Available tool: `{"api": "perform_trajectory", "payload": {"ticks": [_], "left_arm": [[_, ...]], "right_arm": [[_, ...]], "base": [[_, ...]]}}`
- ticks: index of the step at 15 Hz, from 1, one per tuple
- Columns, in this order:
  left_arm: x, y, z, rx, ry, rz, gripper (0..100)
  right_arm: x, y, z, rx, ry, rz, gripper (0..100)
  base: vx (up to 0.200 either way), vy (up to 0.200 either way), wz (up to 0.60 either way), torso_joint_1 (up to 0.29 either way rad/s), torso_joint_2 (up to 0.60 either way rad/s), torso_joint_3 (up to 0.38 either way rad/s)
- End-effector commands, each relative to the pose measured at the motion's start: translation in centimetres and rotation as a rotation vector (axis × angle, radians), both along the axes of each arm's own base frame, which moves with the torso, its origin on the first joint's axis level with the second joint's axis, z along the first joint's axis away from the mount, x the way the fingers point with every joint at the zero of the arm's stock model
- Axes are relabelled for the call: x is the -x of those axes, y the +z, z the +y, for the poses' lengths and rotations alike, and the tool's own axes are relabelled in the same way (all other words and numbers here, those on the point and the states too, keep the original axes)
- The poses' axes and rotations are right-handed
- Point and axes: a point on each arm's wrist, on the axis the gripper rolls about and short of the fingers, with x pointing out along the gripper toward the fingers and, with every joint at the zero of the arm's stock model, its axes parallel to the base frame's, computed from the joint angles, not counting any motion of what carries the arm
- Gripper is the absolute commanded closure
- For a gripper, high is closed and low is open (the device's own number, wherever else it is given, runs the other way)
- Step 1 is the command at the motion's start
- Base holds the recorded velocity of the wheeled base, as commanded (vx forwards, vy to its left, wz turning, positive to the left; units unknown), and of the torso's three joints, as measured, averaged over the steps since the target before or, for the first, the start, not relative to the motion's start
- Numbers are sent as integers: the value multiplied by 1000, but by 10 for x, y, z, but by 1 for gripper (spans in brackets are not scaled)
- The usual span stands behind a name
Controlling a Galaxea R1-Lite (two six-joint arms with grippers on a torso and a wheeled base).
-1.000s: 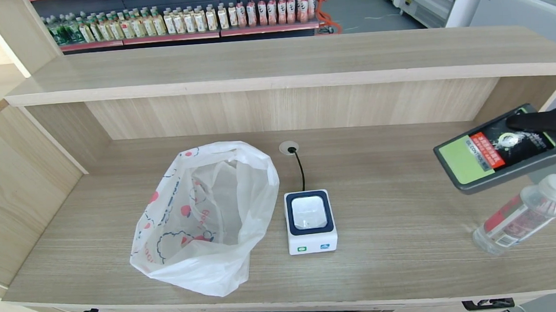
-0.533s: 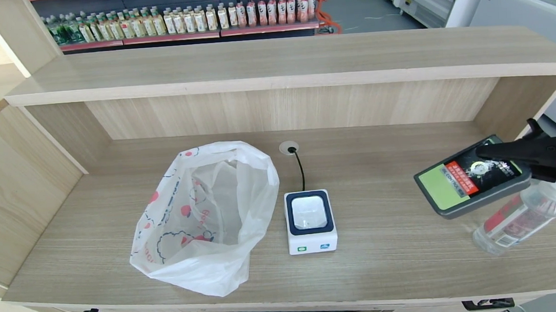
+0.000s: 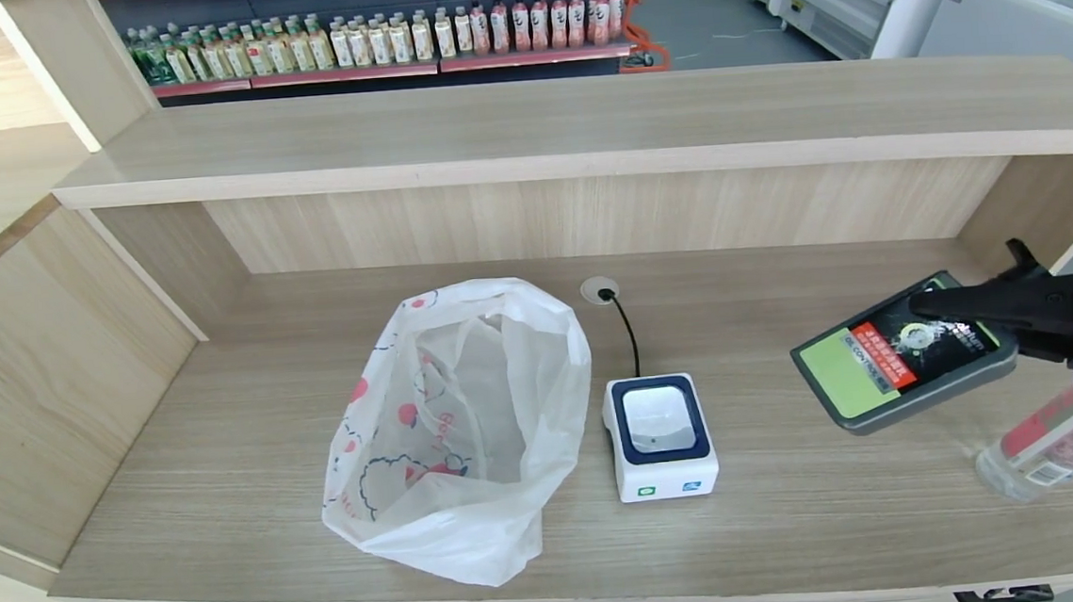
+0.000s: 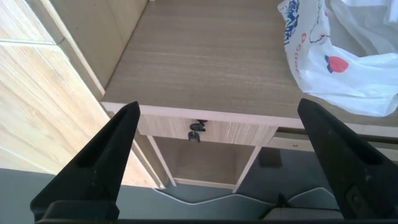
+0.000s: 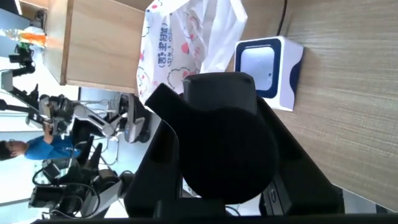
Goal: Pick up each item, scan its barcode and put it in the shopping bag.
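Observation:
My right gripper (image 3: 945,312) is shut on a flat dark box (image 3: 886,363) with a green and red label, holding it tilted above the counter to the right of the white barcode scanner (image 3: 659,434). The scanner (image 5: 268,67) faces up, its cable running to a hole at the back. A white printed shopping bag (image 3: 460,429) stands open just left of the scanner. A clear water bottle (image 3: 1049,445) stands on the counter below the right gripper. My left gripper (image 4: 217,109) is open, off the counter's front edge near the bag (image 4: 348,56).
The wooden counter (image 3: 798,528) has a raised back ledge (image 3: 581,128) and side walls. There is bare counter left of the bag and in front of the scanner. Shelves of drinks (image 3: 367,44) stand in the room behind.
The right gripper has lowered the box and carried it left towards the scanner. The head camera has turned, so bag and scanner show further right.

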Motion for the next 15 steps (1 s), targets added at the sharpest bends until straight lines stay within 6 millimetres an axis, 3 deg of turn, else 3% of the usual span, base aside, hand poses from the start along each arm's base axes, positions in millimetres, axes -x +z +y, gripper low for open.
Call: {"api": "perform_trajectory", "payload": {"ticks": [1, 3, 7, 15], "left_arm": [[0, 0, 0, 0, 1, -2, 0], [0, 0, 0, -3, 1, 0, 0], [0, 0, 0, -5, 1, -1, 0], [0, 0, 0, -8, 1, -1, 0]], "right_arm": [[-1, -3, 3, 4, 16, 9, 100], [-5, -8, 3, 14, 17, 24, 100], [-28, -30, 8, 167, 2, 21, 100], [-48, -52, 31, 176, 102, 9, 100]], "base": [[0, 200, 0, 2, -2, 2], [0, 200, 0, 2, 2, 5], [0, 0, 0, 0, 0, 0], [0, 0, 0, 0, 0, 0]]}}
